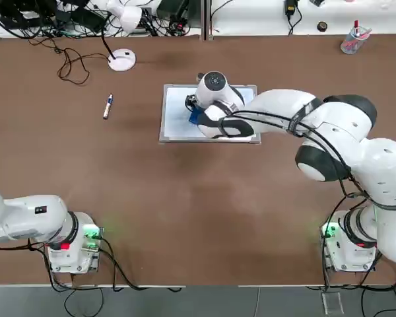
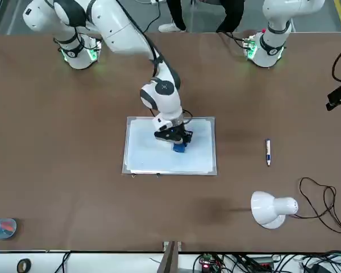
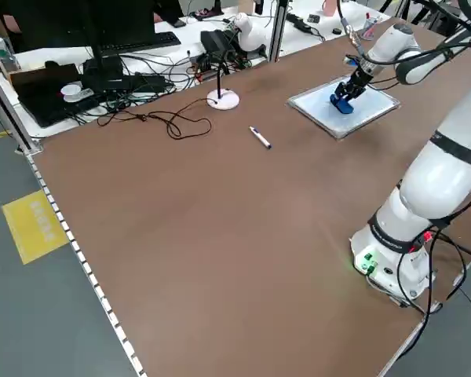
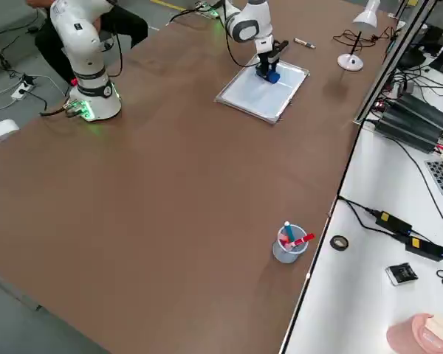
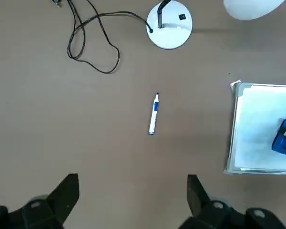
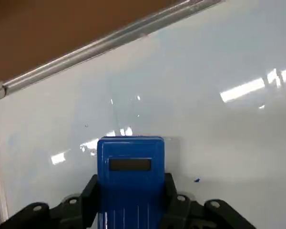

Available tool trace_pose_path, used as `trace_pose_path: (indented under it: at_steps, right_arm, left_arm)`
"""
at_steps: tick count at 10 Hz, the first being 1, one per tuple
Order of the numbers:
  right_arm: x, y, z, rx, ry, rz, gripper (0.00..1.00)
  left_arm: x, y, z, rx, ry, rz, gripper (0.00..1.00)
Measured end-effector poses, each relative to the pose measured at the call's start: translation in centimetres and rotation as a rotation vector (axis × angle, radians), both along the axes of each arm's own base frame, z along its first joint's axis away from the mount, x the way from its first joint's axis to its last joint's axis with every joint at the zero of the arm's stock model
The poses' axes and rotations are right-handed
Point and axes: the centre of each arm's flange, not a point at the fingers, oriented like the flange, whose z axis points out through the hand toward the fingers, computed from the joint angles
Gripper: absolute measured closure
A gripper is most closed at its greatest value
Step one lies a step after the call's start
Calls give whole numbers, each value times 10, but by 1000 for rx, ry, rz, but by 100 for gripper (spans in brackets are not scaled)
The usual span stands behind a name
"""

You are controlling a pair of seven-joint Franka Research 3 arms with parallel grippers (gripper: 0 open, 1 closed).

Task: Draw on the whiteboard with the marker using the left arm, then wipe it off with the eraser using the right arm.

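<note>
The whiteboard lies flat at the table's middle. My right gripper is shut on the blue eraser and holds it down on the board's surface. A small blue speck shows on the board beside the eraser. The marker lies on the bare table, well to the left of the board. My left gripper hangs open high over the table near its own base, with the marker in its wrist view far off.
A white desk lamp and its black cable stand at the back left. A clear cup with red items sits at the back right. The arms' bases glow green at the near edge.
</note>
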Motion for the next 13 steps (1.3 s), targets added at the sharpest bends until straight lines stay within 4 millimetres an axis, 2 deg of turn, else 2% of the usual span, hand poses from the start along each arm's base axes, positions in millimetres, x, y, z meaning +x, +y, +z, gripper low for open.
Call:
trace_pose_path:
  at_steps: [2,3,5,6,8,9,10,11,13]
  right_arm:
    - [27,-29,11,-63,36,7,44]
    - [48,-53,28,-94,61,12,44]
    - [83,-102,86,-126,109,33,44]
    - [93,-126,121,-134,133,62,44]
    - [95,-175,179,-140,159,153,44]
    - [89,-200,195,-142,168,204,44]
    - [80,-225,201,-147,180,256,44]
    - [71,-250,198,-156,195,305,44]
    - [54,-294,179,-200,220,390,44]
  left_arm:
    - [2,0,-2,-1,0,-1,0]
    - [3,0,-3,-1,-3,-1,0]
    - [4,-1,-3,-2,-7,-3,0]
    - [4,-2,-3,-2,-8,-4,0]
    - [4,-2,-3,-2,-10,-4,0]
    - [5,-2,-3,-2,-13,-4,0]
    - [5,-2,-3,-2,-15,-5,0]
    - [6,-2,-4,-2,-14,-5,0]
    - [7,-2,-6,-3,-10,-4,0]
